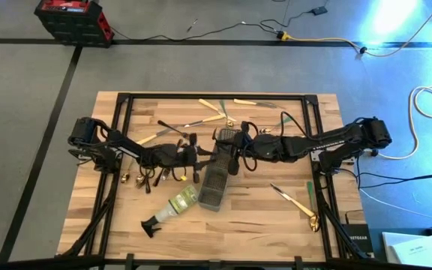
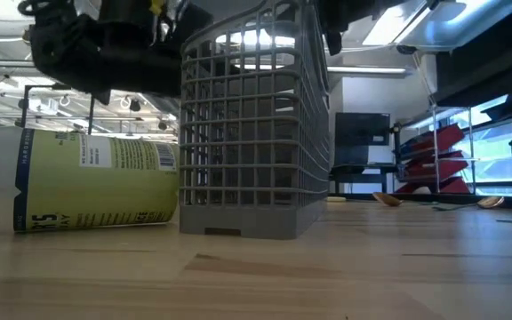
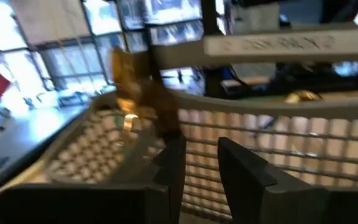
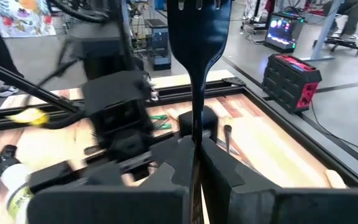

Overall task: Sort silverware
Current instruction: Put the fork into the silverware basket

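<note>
The spray bottle lies on its side at the front of the table, its black nozzle pointing to the front edge. Just beside it stands the grey mesh caddy, upright.

Both arms meet over the middle of the table. The right gripper sits just above the far end of the caddy. Its jaws are closed tight on a dark fork — the handle is pinched between the fingers and the prongs stick out ahead of the gripper.

The left gripper is right beside the caddy too, on its left side. Its fingers are close together with a small gap. A gold piece shows just past them, but the view is blurry, so I cannot tell if the jaws grip it.

More silverware lies around. A few pieces sit under the left arm. A green-handled piece and a cream-handled one lie on the right side of the table. Farther back, near the far edge, lie more cream-handled pieces.
</note>
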Available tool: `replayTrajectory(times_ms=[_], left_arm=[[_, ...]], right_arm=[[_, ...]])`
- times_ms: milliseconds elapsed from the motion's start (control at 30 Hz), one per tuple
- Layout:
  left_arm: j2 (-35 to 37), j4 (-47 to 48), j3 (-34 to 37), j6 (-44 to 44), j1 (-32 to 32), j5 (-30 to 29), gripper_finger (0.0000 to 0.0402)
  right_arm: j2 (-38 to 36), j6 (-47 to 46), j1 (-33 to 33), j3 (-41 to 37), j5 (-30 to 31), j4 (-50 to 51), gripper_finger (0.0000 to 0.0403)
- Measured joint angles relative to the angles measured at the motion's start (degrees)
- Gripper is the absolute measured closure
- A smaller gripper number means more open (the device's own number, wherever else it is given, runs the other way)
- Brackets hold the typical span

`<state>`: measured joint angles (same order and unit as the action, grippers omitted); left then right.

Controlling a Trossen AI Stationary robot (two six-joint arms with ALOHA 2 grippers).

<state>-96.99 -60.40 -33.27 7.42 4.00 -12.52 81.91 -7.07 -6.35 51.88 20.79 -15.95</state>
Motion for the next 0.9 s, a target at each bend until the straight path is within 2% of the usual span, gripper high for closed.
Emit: replayTrajectory(times_ms=[100,433,900], left_arm=[[0.00,3.88,-1.97,-0.14,0.68,0.00,0.0322],[0.00,5.92,-2.63,-2.26,0.62,-0.95,0.0316],[0.00,5.83,-2.61,-4.41,0.02,-1.24,0.0180]], right_arm=[[0.00,-0.02,0.00,0.00,0.63,0.60,0.0403],[0.00,-1.25,-0.04,0.00,0.66,3.51,0.0403],[-0.04,-2.19,-0.04,0.00,-2.07,4.16,0.0403]])
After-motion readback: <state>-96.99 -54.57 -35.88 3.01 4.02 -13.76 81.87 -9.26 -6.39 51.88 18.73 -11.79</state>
